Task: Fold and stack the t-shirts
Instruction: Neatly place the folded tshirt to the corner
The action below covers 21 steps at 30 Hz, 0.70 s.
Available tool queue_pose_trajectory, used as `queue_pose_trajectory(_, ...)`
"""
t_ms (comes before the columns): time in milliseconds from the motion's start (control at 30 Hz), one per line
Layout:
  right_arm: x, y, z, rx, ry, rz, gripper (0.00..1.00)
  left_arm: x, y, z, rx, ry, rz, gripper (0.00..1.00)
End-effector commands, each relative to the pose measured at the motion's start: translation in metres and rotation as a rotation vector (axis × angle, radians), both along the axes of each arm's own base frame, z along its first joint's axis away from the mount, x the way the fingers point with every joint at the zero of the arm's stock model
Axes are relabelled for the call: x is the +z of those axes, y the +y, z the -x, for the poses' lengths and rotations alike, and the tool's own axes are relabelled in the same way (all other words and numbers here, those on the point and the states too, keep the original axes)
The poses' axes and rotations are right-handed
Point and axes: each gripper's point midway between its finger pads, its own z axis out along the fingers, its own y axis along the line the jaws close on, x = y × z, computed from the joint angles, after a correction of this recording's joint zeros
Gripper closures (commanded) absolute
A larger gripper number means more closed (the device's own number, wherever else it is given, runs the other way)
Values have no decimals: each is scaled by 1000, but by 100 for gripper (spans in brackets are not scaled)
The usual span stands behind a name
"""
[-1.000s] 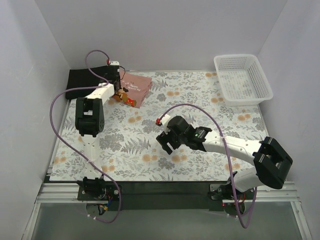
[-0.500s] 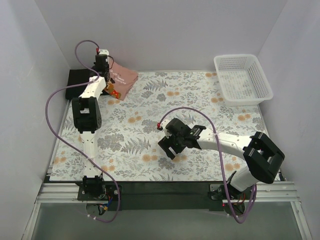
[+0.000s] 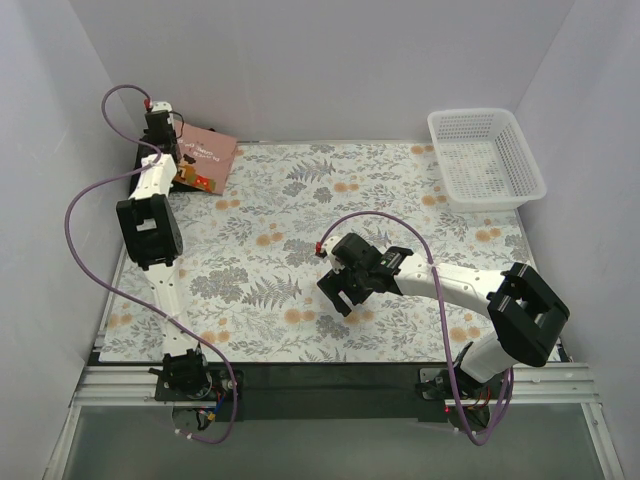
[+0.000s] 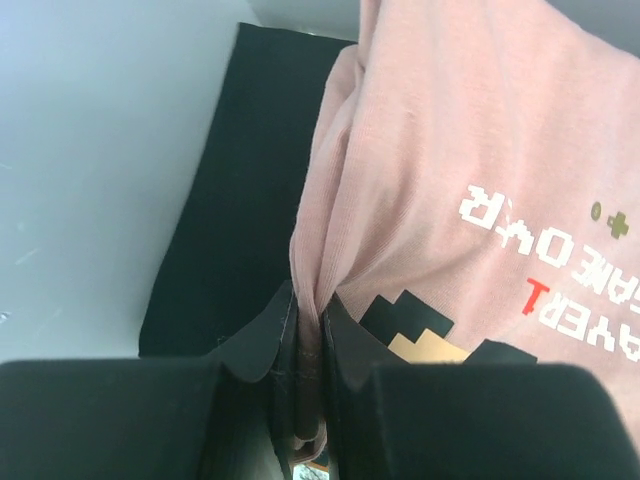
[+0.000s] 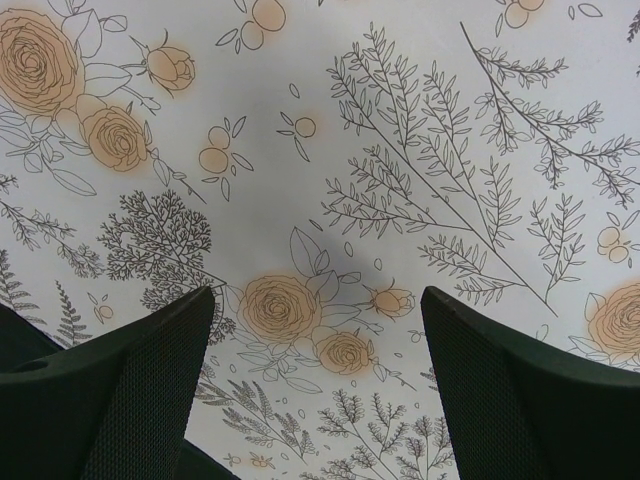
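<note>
Top external view: the left arm reaches to the bench's far corner at about 10 o'clock, where the left gripper (image 3: 172, 158) meets a folded dusty pink cotton t-shirt (image 3: 207, 160) with white lettering and a small blocky cartoon print. The left wrist view shows this gripper clamped tight on a bunched edge of the pink tee, the cloth pinched between both fingers. The rest of the pink shirt spreads away toward 1 o'clock in that view, print side facing the camera. Beneath and to its 9 o'clock side lies a plain black folded t-shirt (image 4: 250, 200), flat against the grey wall. Whether the pink tee rests on the black one or hangs just above it cannot be told.

The right gripper (image 3: 345, 290) sits near the middle of the bench, slightly toward 5 o'clock. The right wrist view shows its fingers spread wide with nothing between them, only the floral-patterned cloth (image 3: 400, 200) below. A white plastic lattice basket (image 3: 487, 113) stands at 2 o'clock, well apart from both grippers.
</note>
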Motion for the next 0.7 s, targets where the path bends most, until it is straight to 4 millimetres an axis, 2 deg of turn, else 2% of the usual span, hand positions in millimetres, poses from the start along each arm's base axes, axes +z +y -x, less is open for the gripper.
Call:
queue_pose_trajectory(0,11,5,-7,-20,-15,-14,9,91,21,1,43,-194,-41,100)
queue_pose_trajectory(367,4,3,-5,-23,4,6,10,42,80,21,286,-249,99,100)
queue_pose_trajectory(467,4,3,-4,-25,8,7,10,29,89,26,333,-254,115,100)
queue_pose_trajectory(667,2,2,-4,-29,15,13,10,9,89,31,381,-263,166,100)
